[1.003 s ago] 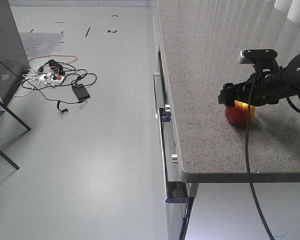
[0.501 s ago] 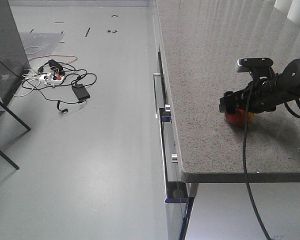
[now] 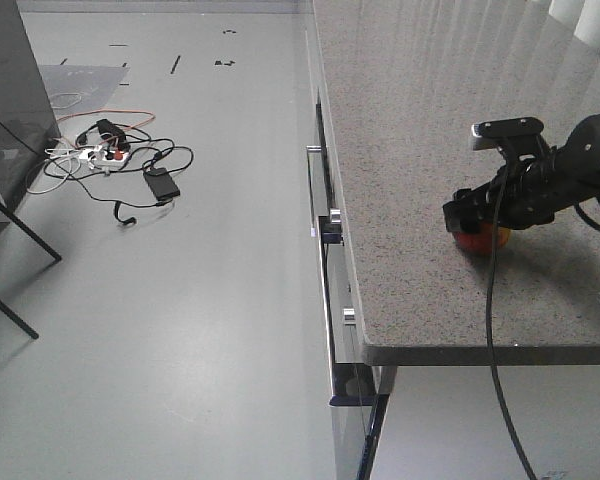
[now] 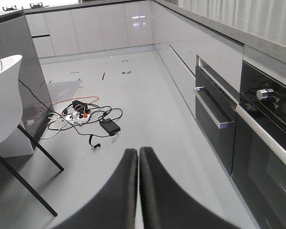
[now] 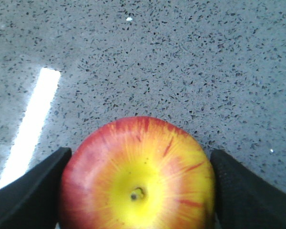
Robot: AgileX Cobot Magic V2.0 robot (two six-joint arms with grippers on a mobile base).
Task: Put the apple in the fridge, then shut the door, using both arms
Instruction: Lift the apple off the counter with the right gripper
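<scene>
The apple, red with a yellow middle, sits on the speckled grey countertop close to its front edge. In the front view only a sliver of the apple shows under the black right arm. My right gripper straddles it from above, one finger pressed to each side, so it is shut on the apple. My left gripper shows only in the left wrist view, shut and empty, hanging over the grey floor. The fridge and its door are out of view.
Cabinet drawers with metal handles run under the counter edge. A tangle of cables and a power strip lies on the floor. A white chair with black legs and a dark grey panel stand left. Oven fronts line the right.
The right gripper has sunk lower over the apple, hiding more of it, and shifted slightly. The apple stays on the counter.
</scene>
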